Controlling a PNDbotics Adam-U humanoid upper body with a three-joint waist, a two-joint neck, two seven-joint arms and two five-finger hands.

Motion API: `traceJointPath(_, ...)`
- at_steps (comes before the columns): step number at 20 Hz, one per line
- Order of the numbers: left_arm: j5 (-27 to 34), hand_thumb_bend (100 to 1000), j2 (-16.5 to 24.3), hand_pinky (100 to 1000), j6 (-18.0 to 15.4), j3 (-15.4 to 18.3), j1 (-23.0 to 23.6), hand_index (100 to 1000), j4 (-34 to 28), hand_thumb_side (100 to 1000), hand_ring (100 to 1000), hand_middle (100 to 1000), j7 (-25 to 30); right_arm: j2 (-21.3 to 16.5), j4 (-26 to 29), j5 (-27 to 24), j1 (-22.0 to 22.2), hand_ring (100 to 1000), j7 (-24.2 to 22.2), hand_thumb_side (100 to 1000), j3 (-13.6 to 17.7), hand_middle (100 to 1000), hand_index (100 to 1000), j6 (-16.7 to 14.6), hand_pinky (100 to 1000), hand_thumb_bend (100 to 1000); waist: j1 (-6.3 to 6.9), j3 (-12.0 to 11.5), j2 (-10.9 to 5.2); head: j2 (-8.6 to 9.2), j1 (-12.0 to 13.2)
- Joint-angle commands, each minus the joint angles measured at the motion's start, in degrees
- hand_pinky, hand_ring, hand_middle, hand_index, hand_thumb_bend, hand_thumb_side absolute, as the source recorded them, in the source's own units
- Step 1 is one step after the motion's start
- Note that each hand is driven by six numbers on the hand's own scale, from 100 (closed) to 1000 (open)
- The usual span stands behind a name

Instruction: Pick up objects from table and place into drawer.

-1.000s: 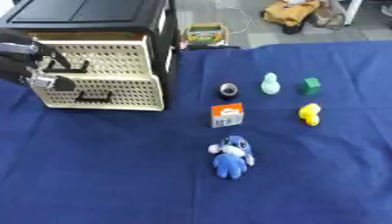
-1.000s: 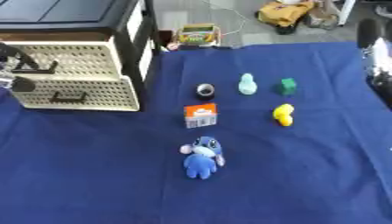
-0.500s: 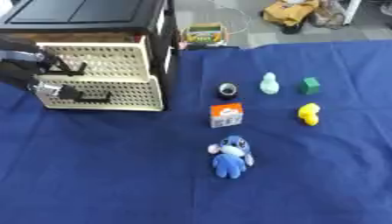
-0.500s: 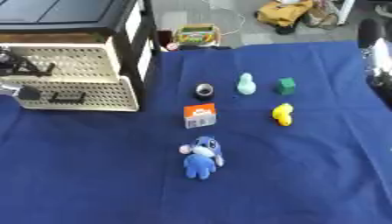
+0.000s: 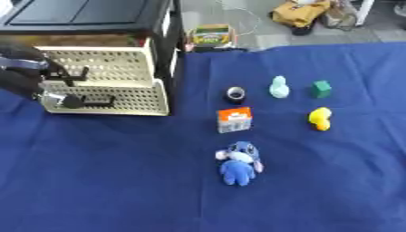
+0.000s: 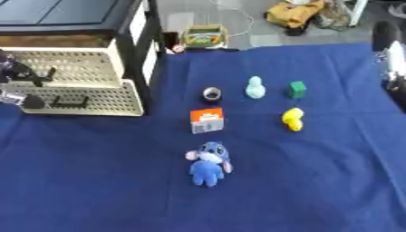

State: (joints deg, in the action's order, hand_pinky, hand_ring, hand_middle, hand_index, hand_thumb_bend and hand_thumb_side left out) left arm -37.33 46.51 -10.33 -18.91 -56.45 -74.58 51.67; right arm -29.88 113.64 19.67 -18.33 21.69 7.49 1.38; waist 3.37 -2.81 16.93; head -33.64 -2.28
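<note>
A black cabinet with two beige perforated drawers stands at the upper left. The upper drawer sticks out a little further than the lower drawer. My left hand is at the drawer fronts, fingers curled at the upper drawer's dark handle. On the blue cloth lie a blue plush toy, an orange box, a small dark roll, a mint figure, a green cube and a yellow toy. My right hand shows at the right edge, far from them.
The blue cloth covers the whole table. Beyond its far edge, on the floor, lie a colourful box and a yellowish bundle. The cabinet blocks the upper left corner.
My left hand has shifted slightly down and right along the drawer fronts. The objects on the cloth have not moved.
</note>
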Motion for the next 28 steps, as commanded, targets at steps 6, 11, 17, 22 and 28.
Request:
traceJointPath(6, 2.06, 606, 2.21, 100, -0.7, 0.09, 0.32, 798, -2.29, 1000, 100, 100, 0.3, -0.79, 0.95, -0.14, -0.47, 583, 0.26, 770, 0.75, 451, 733, 0.04, 621, 448, -0.29, -0.27, -1.09, 0.29, 0.13)
traceJointPath(11, 3.3, 602, 3.1, 100, -0.81, -0.03, 1.24, 807, -3.61, 982, 100, 100, 0.3, -0.78, 0.95, -0.12, -0.52, 584, 0.28, 772, 0.78, 451, 733, 0.06, 621, 448, -0.37, -0.38, -1.13, 0.28, 0.12)
traceJointPath(17, 3.89, 569, 4.45, 100, -0.67, -0.06, 2.62, 811, -5.47, 967, 100, 100, 0.3, -0.72, 0.95, -0.14, -0.63, 584, 0.39, 774, 0.88, 452, 733, 0.04, 621, 448, -0.55, -0.46, -1.21, 0.38, 0.12)
traceJointPath(22, 4.25, 559, 5.79, 100, -0.24, 0.32, 4.22, 812, -7.36, 970, 100, 100, 0.3, -0.69, 0.95, -0.16, -0.71, 585, 0.44, 775, 0.92, 452, 733, 0.05, 621, 448, -0.65, -0.58, -1.24, 0.35, 0.09)
traceJointPath(28, 5.14, 551, 7.34, 100, 0.31, 0.79, 6.2, 812, -10.57, 975, 100, 100, 0.3, -0.72, 0.95, -0.15, -0.87, 585, 0.47, 777, 0.94, 453, 734, 0.03, 621, 447, -0.76, -0.72, -1.24, 0.22, 0.07)
